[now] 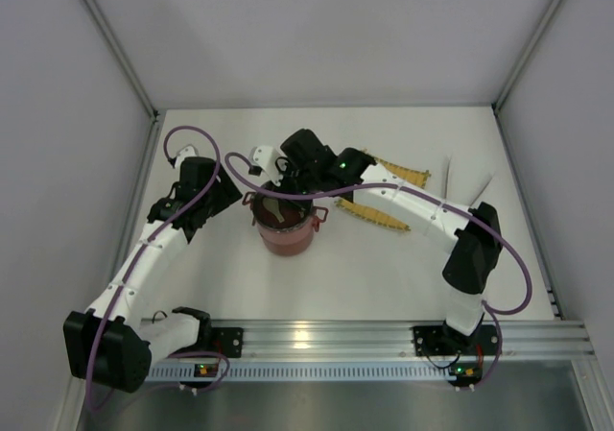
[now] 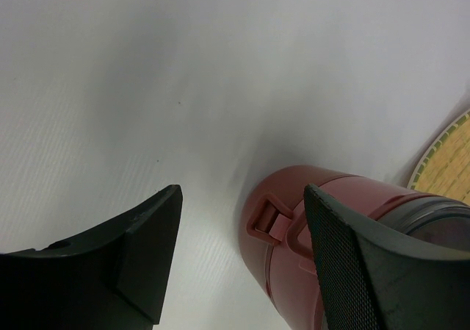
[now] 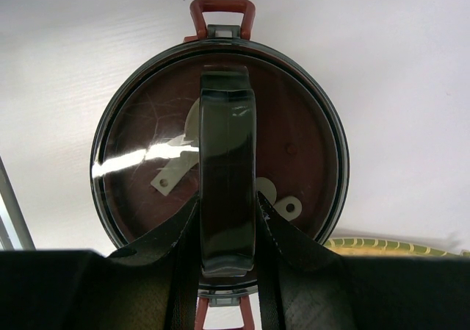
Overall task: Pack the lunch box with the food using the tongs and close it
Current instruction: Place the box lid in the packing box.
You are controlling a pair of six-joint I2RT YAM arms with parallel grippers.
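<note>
The lunch box (image 2: 286,220) body was smooth dark-red plastic with a soft sheen. Its domed lid (image 3: 294,146) was glossy, smoky see-through plastic catching glare, like its dark handle (image 3: 228,176). The mat (image 2: 449,161) looked woven straw, the desk (image 2: 147,87) matt white. The fingers (image 2: 139,249) of the left end effector (image 2: 242,198) were matt black, one mesh-textured.

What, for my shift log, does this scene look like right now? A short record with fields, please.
lunch box: stacked, standing mid-table
lid: domed, see-through, on top of the lunch box
right gripper: closed on the lid handle
left gripper: open, empty, beside the lunch box
mat: flat on the table, by the lunch box
under lid: pale flat pieces; no food visible
</note>
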